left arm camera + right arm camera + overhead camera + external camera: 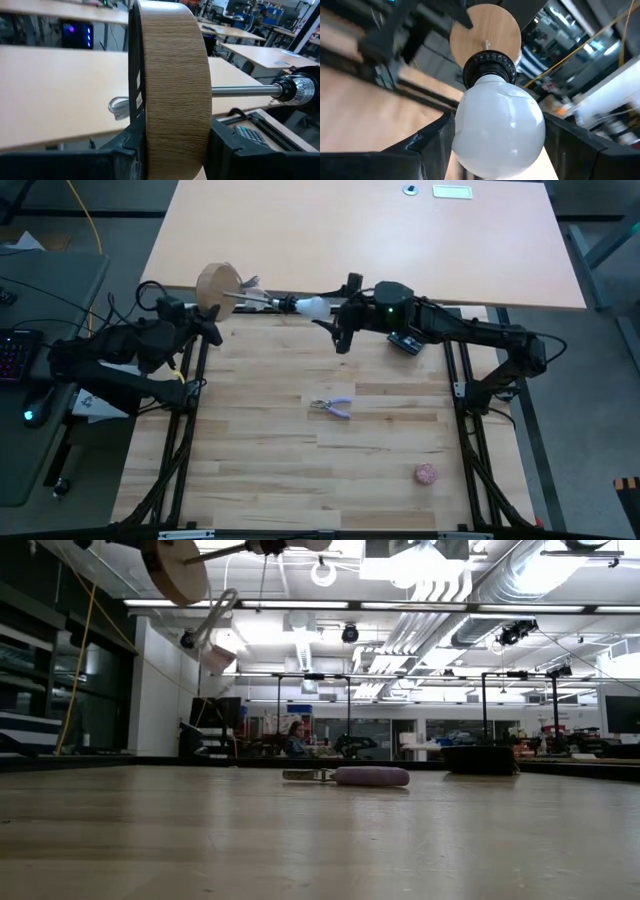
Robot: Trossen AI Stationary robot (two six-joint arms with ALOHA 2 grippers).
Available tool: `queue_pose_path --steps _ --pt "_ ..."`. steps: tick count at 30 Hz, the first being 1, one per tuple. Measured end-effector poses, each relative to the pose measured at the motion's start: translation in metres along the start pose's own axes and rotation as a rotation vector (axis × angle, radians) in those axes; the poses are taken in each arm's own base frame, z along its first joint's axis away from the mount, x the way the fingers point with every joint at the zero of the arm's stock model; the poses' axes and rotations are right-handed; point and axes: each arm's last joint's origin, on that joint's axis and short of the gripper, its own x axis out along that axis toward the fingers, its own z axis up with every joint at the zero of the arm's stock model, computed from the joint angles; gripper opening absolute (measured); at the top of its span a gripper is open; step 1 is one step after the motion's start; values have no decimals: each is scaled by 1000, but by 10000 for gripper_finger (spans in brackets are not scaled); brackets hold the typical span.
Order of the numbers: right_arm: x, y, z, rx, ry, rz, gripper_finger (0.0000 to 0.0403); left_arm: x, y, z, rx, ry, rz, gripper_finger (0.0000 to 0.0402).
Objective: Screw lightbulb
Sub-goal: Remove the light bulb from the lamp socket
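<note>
1. Lightbulb (314, 305): white and frosted, held up off the table near its far edge, between my two arms, with its round head toward the right arm and its base in the black socket (489, 68)
2. From the right wrist view I see the bulb's head filling the space between the right gripper (497, 150) fingers; both dark fingers press against its sides, so the gripper stands fairly wide and clamped on the glass
3. My left gripper (172, 150) grips the round wooden disc (172, 75) edge-on, one finger on each flat face, closed to a narrow gap set by the disc's thickness
4. A thin metal stem (245, 90) runs from the disc's face to the black socket, and in the high view the disc, the stem, the socket and the bulb lie in one line running from the left arm to the right arm
5. On the wooden table (300, 480) a small pair of pliers with purple handles (332, 406) lies near the middle, well apart from both grippers; the low view shows it flat on the surface
6. A pinkish ball (426, 473) sits on the table toward the near right corner, apart from everything else
7. Far behind the table, in the low view, a person (296, 738) sits in the room
</note>
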Motion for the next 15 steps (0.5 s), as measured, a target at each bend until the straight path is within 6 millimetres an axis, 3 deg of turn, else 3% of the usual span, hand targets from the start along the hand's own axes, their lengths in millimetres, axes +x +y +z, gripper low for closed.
queue_pose_path --steps 15 --pt "-6 37 19 -753 111 -6 270 1 10 -20 -266 300 -58 118"
